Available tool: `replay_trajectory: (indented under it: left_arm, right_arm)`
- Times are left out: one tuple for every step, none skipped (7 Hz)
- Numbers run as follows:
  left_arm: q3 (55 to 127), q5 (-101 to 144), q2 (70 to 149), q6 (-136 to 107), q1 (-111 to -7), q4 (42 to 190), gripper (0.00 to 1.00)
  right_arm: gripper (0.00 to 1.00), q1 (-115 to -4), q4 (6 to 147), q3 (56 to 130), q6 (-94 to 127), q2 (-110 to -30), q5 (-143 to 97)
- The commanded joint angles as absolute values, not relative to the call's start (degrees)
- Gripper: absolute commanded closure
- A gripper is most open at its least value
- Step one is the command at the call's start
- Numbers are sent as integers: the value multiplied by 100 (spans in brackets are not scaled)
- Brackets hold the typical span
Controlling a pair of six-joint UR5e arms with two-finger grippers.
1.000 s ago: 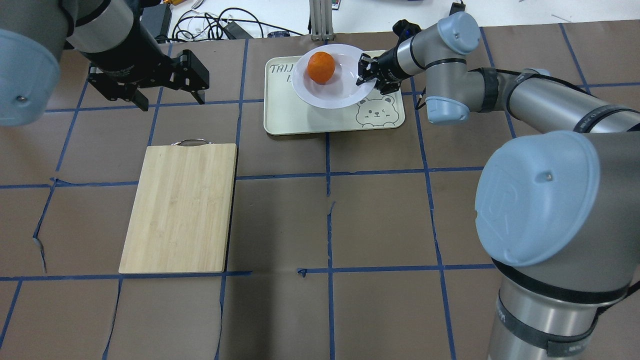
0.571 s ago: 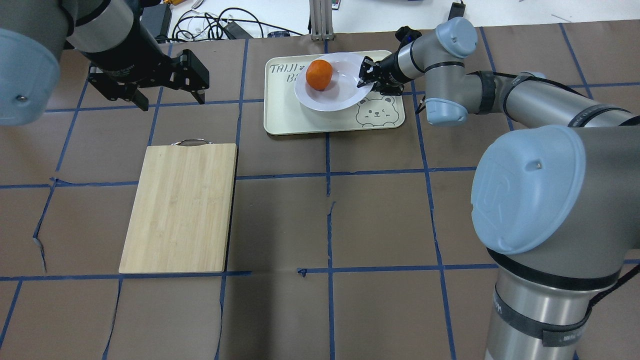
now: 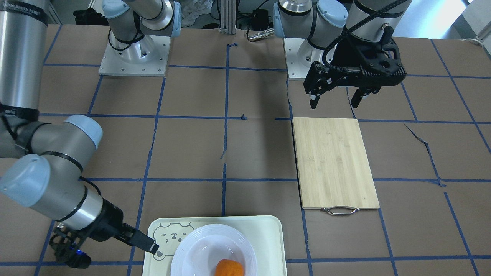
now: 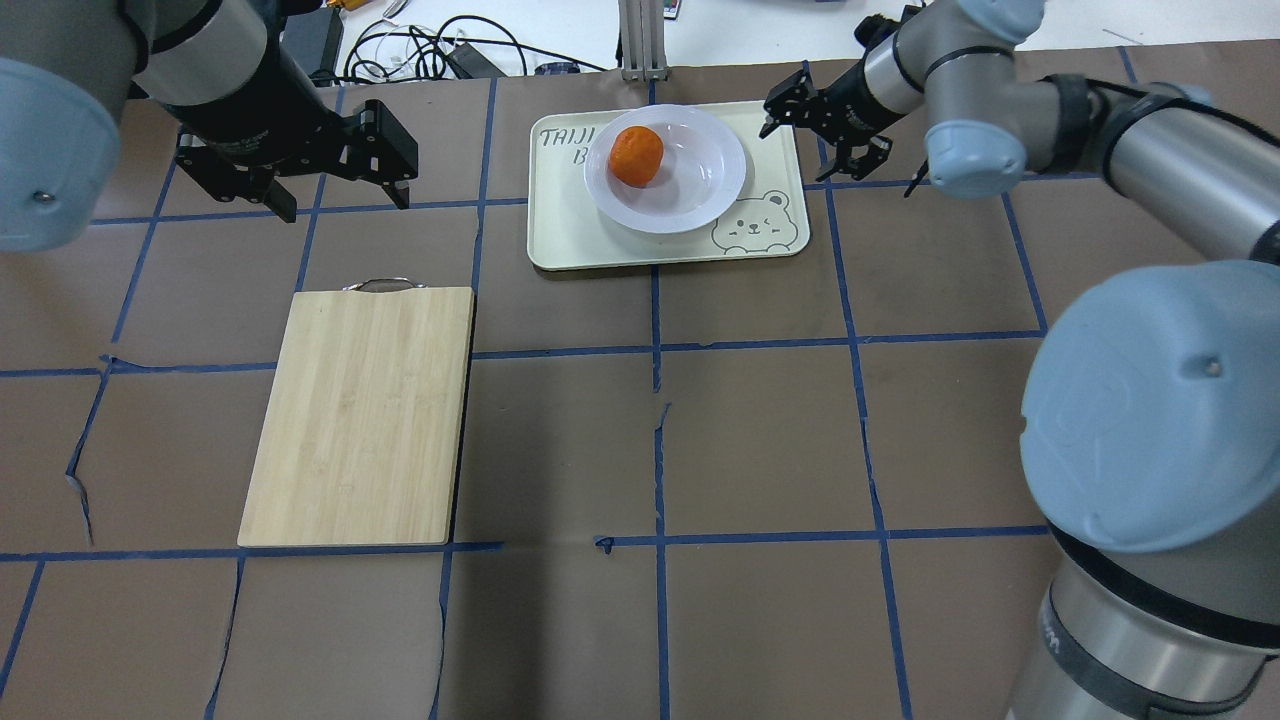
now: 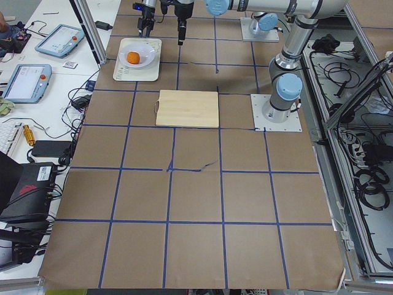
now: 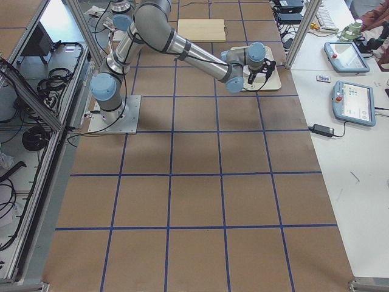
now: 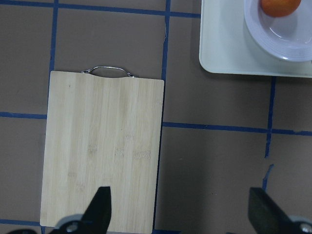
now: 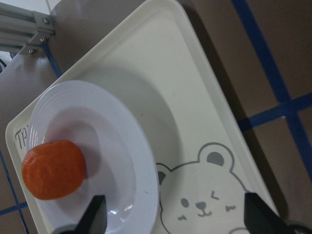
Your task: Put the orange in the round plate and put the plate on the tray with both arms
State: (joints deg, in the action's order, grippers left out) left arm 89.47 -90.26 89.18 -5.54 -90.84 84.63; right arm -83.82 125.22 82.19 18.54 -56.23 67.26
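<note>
Small round bright-orange fruit: lodged in shallow centre of glossy white ridged ceramic plate. Set flat on pale cream-green rectangular plastic tray with bear drawing. Right black two-finger gripper: released, empty, just beside tray's far right corner, apart from plate. Left black two-finger gripper: spread wide, empty, raised near handle end of bamboo cutting board.

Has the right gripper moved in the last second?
Yes. The right gripper has left the round plate's rim, open, drawing rightward to the tray's right edge.
</note>
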Motion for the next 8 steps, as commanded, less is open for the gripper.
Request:
replay_trajectory:
  left_arm:
    - [8947, -9026, 8921, -554, -9088, 8464, 0]
    - [8947, -9026, 8921, -554, -9097, 8464, 0]
    - [8947, -9018, 8921, -554, -9088, 8464, 0]
    - [8947, -9018, 8921, -554, -9088, 8455, 0]
    - [8956, -9018, 8921, -554, -9088, 8464, 0]
    - [8947, -9026, 8921, -554, -9088, 8464, 0]
    - [8947, -9026, 8921, -554, -9088, 8464, 0]
    - [8947, -9026, 8921, -554, -9088, 8464, 0]
  right_arm:
    - [0, -8314, 10196, 8200, 522, -7024, 8801]
    - [0, -8393, 9760, 8218, 519, -7545, 8798]
    - [0, -8628, 9330, 8218, 510, -7906, 8833]
    - [0, -8857, 8951, 8287, 466, -8406, 8894]
    - [0, -8877, 8869, 8288, 509, -8672, 8860]
    - [0, -8886, 8746, 8297, 458, -8762, 8920]
    - [0, -8886, 8736, 8297, 448, -8763, 8991]
    - [0, -8886, 8736, 8297, 309, -8771, 9104]
